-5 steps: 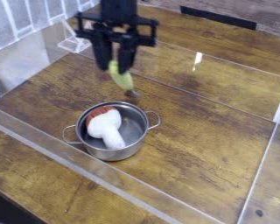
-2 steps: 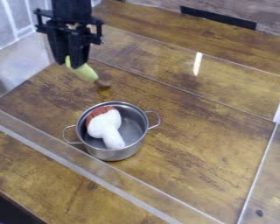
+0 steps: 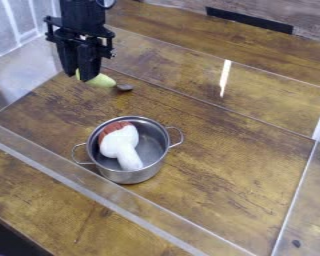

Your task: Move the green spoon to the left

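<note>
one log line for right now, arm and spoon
jaws: at green spoon, grip unclear | spoon: beyond silver pot, toward upper left of view | pot: red and white item inside

Shiny metal pot (image 3: 148, 165), brown grained wood tabletop (image 3: 236, 150), glossy metal spoon bowl (image 3: 124, 87)

The arm (image 3: 80, 18) is cut off by the frame's top edge, and its gripper (image 3: 79, 68) hides part of the spoon's handle (image 3: 99, 79).

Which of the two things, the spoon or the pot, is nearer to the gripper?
The green spoon: its handle is right at the gripper.
</note>
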### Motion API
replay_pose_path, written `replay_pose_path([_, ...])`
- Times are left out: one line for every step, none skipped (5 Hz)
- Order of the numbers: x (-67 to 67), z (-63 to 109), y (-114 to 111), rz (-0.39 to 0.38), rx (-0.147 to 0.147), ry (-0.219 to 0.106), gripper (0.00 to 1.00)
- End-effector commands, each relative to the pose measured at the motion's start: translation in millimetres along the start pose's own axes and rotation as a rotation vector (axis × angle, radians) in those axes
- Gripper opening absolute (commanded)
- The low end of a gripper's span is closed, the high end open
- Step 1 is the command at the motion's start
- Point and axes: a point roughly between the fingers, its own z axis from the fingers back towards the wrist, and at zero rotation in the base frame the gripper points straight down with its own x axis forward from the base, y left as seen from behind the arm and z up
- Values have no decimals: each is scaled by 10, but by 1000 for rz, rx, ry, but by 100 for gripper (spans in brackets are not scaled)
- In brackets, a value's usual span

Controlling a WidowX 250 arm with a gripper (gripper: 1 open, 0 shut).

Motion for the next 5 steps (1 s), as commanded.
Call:
replay_pose_path([28, 284, -23, 0, 11, -61, 0])
replay_pose_path([58, 191, -6, -2, 7, -52, 0])
replay_pose_path([85, 98, 9, -4, 3, -42, 0])
replay_pose_path([49, 152, 259, -21, 2, -36, 100])
replay_pose_path([238, 88, 233, -56, -2, -45, 100])
